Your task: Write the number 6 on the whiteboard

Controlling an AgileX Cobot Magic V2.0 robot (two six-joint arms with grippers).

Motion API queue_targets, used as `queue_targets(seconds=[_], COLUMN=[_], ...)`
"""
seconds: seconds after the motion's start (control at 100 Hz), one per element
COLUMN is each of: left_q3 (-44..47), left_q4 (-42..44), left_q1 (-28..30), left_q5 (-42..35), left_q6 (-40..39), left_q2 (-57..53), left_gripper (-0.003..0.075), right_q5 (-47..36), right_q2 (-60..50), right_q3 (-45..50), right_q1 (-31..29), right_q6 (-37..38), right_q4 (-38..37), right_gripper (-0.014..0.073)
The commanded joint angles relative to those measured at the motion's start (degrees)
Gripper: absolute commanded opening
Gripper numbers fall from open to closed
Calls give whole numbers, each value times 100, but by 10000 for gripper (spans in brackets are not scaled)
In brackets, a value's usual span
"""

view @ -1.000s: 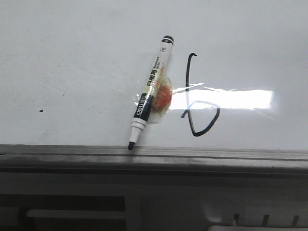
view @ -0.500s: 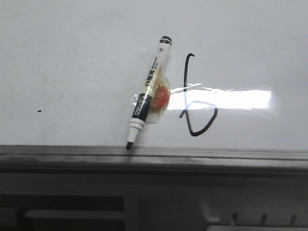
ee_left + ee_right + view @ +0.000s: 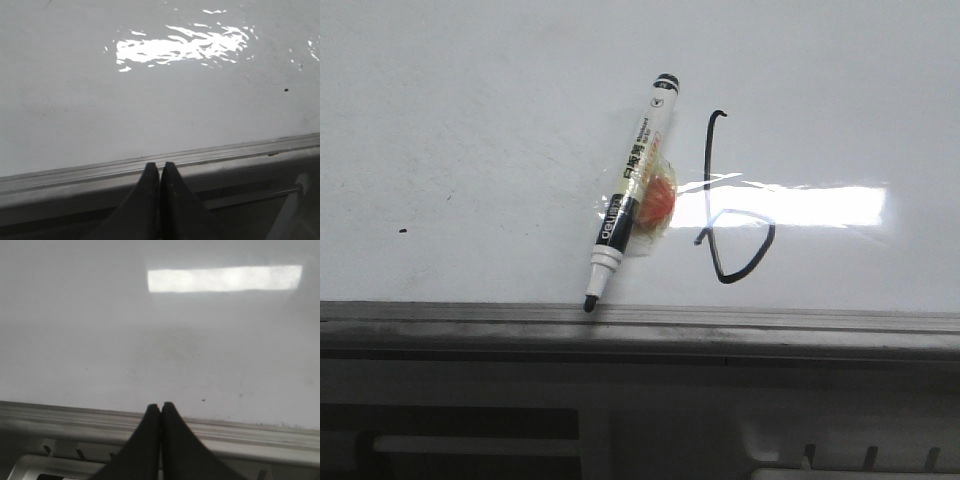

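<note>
The whiteboard (image 3: pixel 470 130) fills the front view, glossy white with a glare streak and a grey edge rail (image 3: pixel 640 322). The number 6 (image 3: pixel 722 200) is drawn on it in thin black line, right of centre. A black-and-white marker (image 3: pixel 630 190) with an orange lump taped to it lies uncapped on the board left of the 6, its tip at the rail. My left gripper (image 3: pixel 158 166) is shut and empty over the rail. My right gripper (image 3: pixel 161 405) is shut and empty over the rail. Neither gripper shows in the front view.
A tiny black dot (image 3: pixel 402 231) marks the board at the left, also in the left wrist view (image 3: pixel 286 90). A grey-white frame with slots (image 3: pixel 840 455) lies in front of the rail, also in the right wrist view (image 3: pixel 55 452).
The front view shifts very slightly between frames; the marker and the 6 keep their places on the board.
</note>
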Motion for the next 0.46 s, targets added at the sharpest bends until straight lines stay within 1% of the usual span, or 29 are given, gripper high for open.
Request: queue_targets(seconds=[0.0, 0.45], left_q3=[251, 251], left_q4=[-86, -110], left_q1=[33, 33], left_q5=[-280, -272], left_q6=[-54, -54], left_q2=[-175, -175], left_gripper=[-19, -19], right_q5=[-124, -61], right_q2=[-136, -152], right_q3=[141, 141], right_q1=[-40, -40], right_q6=[16, 16], right_q4=[-94, -94], right_gripper=[-43, -43])
